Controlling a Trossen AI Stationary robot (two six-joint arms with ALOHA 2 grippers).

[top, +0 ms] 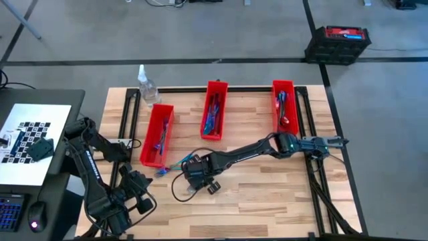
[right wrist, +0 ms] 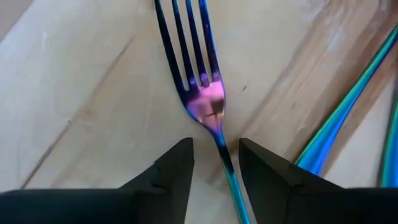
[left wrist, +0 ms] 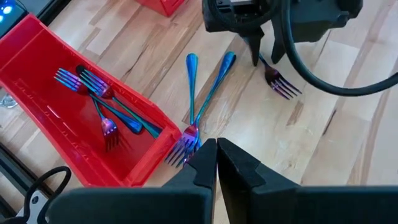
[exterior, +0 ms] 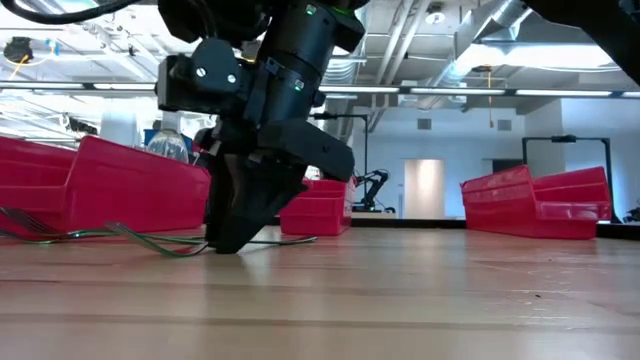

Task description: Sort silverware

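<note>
Straddling the loose fork's [right wrist: 208,102] neck, my right gripper [right wrist: 214,163] has jaws slightly open, gripping nothing yet. Left gripper [left wrist: 216,163] waits at seven o'clock, jaws closed, empty

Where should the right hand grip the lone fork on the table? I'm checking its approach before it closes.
Grip the fork on its thin neck just behind the tines, coming straight down from above. It lies flat on the table, and the right hand already straddles that neck with its fingers open either side.

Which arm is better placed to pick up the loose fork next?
Right. Its hand is open astride the fork handle on the table; the left hand sits shut, farther back.
</note>
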